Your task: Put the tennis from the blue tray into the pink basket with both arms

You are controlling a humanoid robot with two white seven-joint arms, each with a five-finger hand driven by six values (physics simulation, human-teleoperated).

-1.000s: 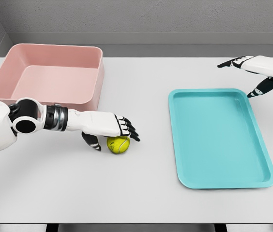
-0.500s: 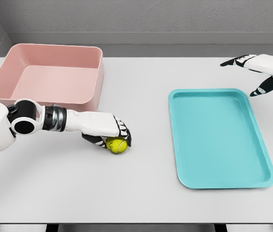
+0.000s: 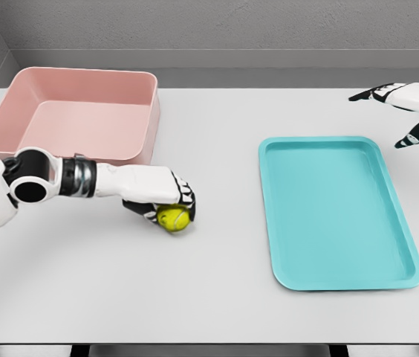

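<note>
Tennis ball (image 3: 174,217) — the small yellow-green thing this job turned on — lay on the white table (image 3: 217,297), out of the blue tray (image 3: 339,212) and just in front of the near right corner of the pink basket (image 3: 76,119).

Largest first: table filling the view. Basket at the far left, a deep open box. Tray to the right of centre, flat and shallow, nothing in it.

Then the arms. Left hand (image 3: 157,199) reached in low from the left, fingers curled over and around the ball, thumb tucked beneath — closed on it, seemingly a full grasp. Right hand (image 3: 410,111) hung well apart beyond the tray's far right corner, fingers spread, holding nothing.

Step in hand, judged from this: lift and carry to the basket. Done well by keeping the curl firm, since a round ball slips easily; raising it clear above the basket's near wall before moving across; letting go only once over the basket floor.
</note>
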